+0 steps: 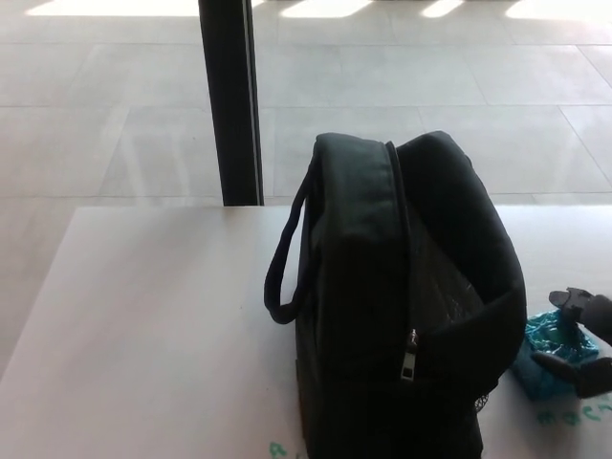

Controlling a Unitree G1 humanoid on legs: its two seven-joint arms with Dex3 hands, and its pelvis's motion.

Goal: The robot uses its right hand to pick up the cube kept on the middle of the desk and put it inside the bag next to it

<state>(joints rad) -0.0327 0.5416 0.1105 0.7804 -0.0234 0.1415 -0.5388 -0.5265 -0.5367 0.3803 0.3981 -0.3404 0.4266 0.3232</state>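
Some green letters (574,414) sit at the near edge of the tabletop (143,325), but they are too small to read
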